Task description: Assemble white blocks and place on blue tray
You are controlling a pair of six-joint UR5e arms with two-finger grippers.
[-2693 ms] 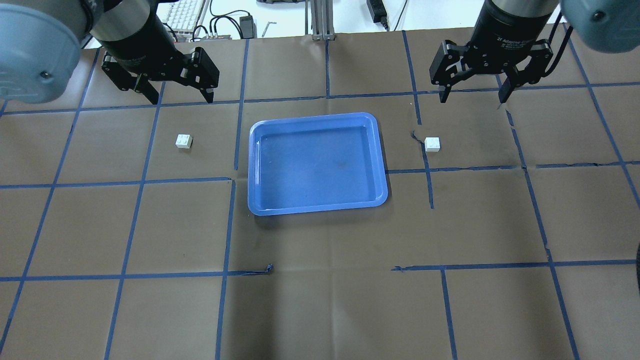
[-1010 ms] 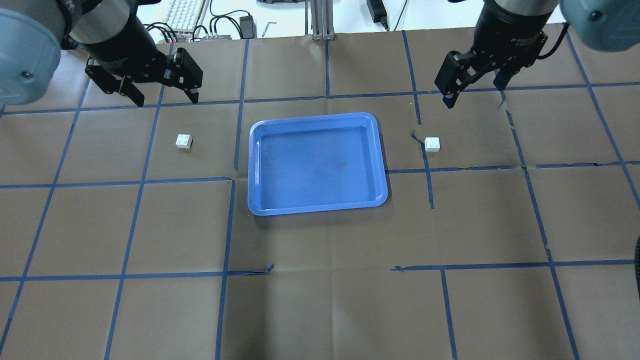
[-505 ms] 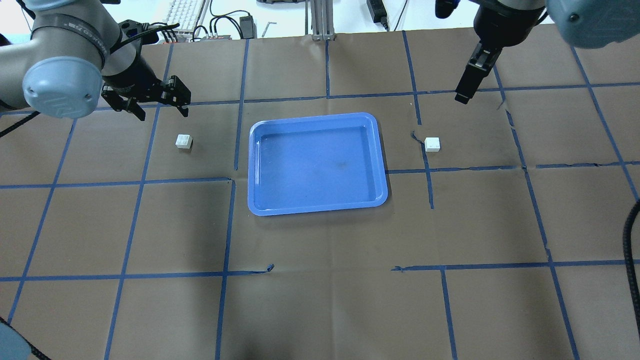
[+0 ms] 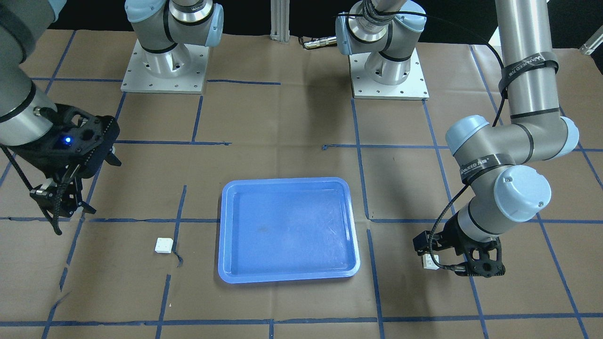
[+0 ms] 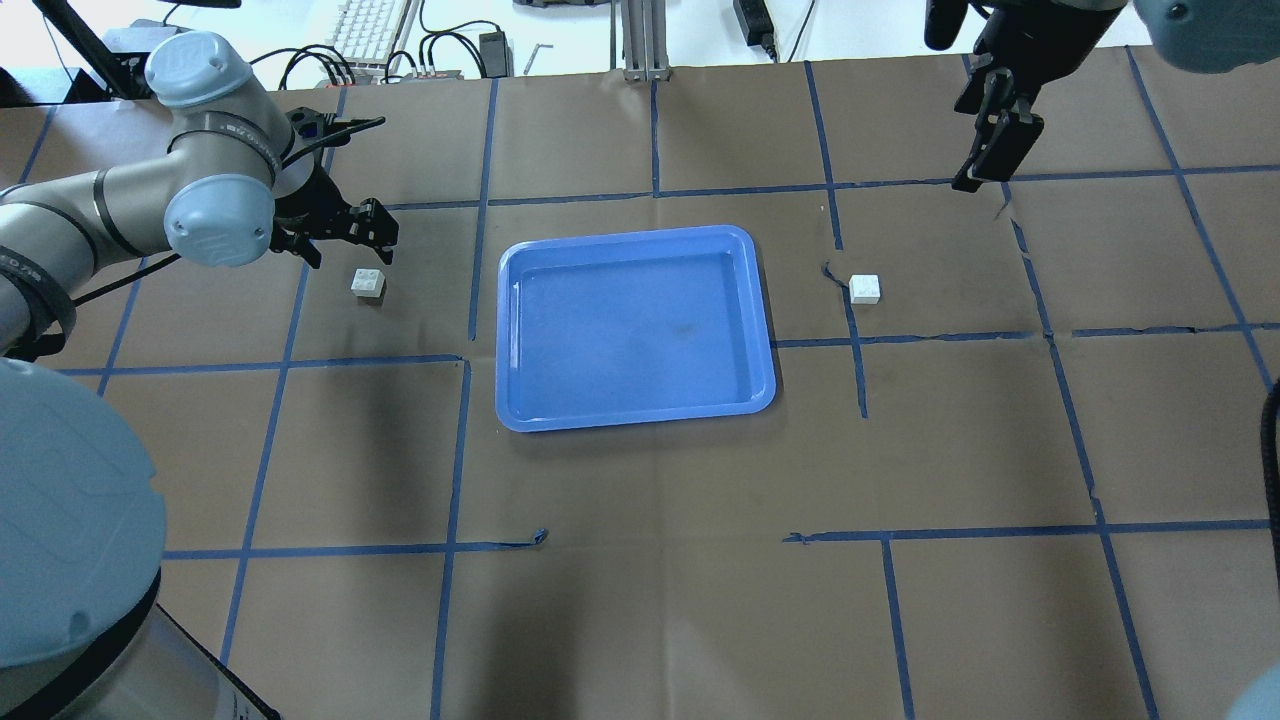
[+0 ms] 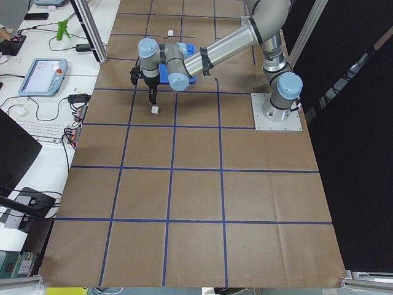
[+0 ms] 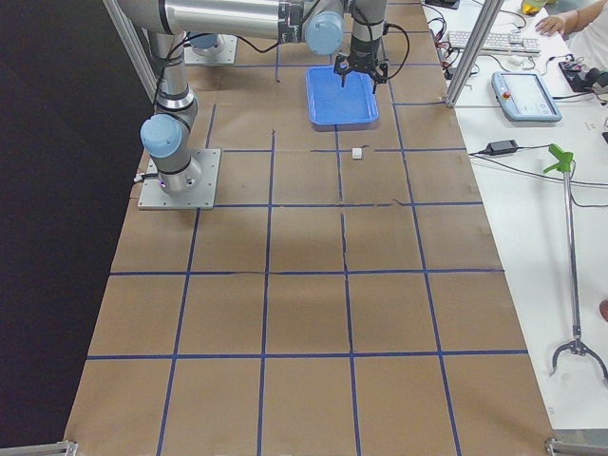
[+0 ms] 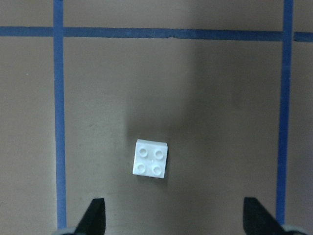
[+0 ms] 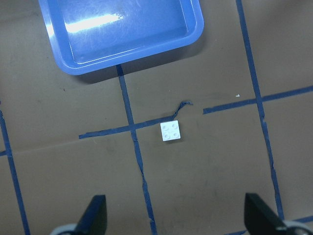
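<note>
The blue tray lies mid-table, with nothing in it. One white block lies left of the tray, studs up. My left gripper is open, low over the paper, just beyond this block and not touching it. In the left wrist view the block sits ahead of the wide-apart fingertips. The other white block lies right of the tray. My right gripper is open and high, well beyond that block. The right wrist view shows that block and a tray corner.
Brown paper with blue tape lines covers the table. Both arm bases stand on the robot's side. A keyboard, cables and a metal post lie past the far edge.
My left gripper has come down and moved toward the left block. My right gripper has turned edge-on to the overhead camera and drifted right and away from the right block. Blocks and tray have not moved.
</note>
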